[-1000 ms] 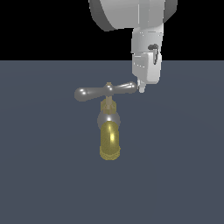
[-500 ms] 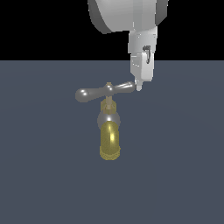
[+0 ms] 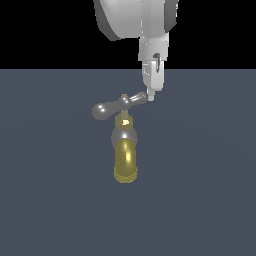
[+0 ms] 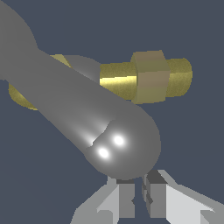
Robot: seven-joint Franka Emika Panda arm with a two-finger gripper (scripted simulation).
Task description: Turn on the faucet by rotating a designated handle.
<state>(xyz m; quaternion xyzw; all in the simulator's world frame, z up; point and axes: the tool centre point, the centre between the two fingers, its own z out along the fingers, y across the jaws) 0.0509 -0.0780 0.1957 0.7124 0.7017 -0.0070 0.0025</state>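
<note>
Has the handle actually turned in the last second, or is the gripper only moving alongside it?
It has turned. The gripper slid toward the exterior view's left, pushing the handle; its near arm swung that way and the crossbar now sits tilted. Nothing is grasped. The faucet has not moved.

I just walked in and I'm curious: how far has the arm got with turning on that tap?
Done: the gripper has reached the handle and its nearly closed fingertips sit against the arm on the exterior view's right. In hand: the push, as the crossbar is now angled compared with a second ago. Left: the rest of the turn; no water shows at the faucet.
</note>
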